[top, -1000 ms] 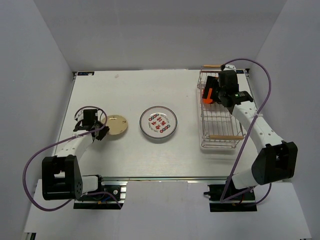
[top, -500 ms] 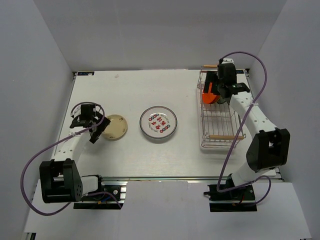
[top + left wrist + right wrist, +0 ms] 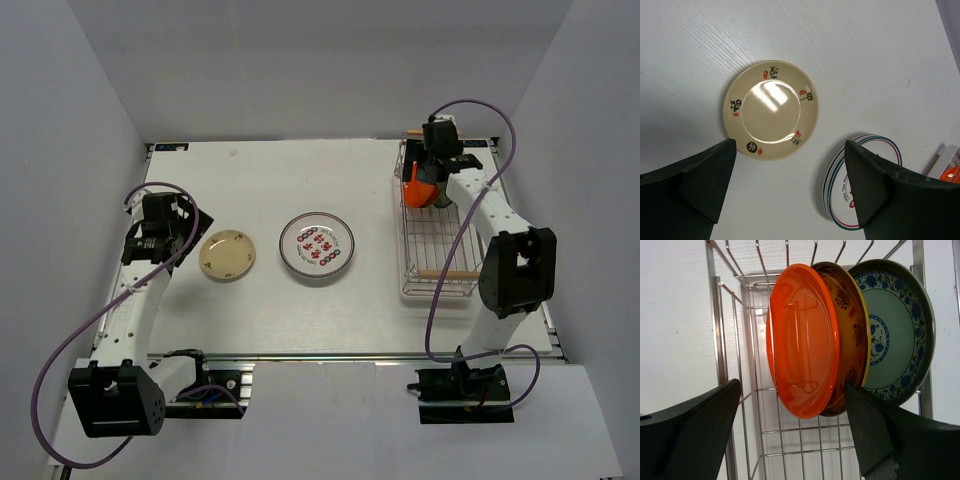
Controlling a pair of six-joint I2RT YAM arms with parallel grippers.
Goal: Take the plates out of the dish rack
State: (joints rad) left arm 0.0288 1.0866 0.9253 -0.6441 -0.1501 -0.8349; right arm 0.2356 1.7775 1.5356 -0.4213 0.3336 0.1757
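A cream plate (image 3: 228, 254) (image 3: 771, 110) with black and red marks lies flat on the table. To its right lies a white plate (image 3: 317, 245) (image 3: 866, 165) with a green-red rim ring. My left gripper (image 3: 160, 228) (image 3: 790, 144) hangs open and empty, above and to the left of the cream plate. The dish rack (image 3: 440, 262) (image 3: 722, 340) holds an orange plate (image 3: 415, 188) (image 3: 802, 340), a brown plate with a yellow rim (image 3: 852, 320) and a teal plate (image 3: 895, 335), all on edge. My right gripper (image 3: 428, 172) (image 3: 792, 384) is open and empty in front of the orange plate.
The rack has wooden rod handles, one near (image 3: 452, 273) and one far (image 3: 424, 132). White walls (image 3: 90, 150) enclose the table on three sides. Purple cables (image 3: 80, 330) loop from both arms.
My left gripper opened, let go of the cream plate and rose back to the left. My right gripper moved toward the rack's far end, closer to the standing plates.
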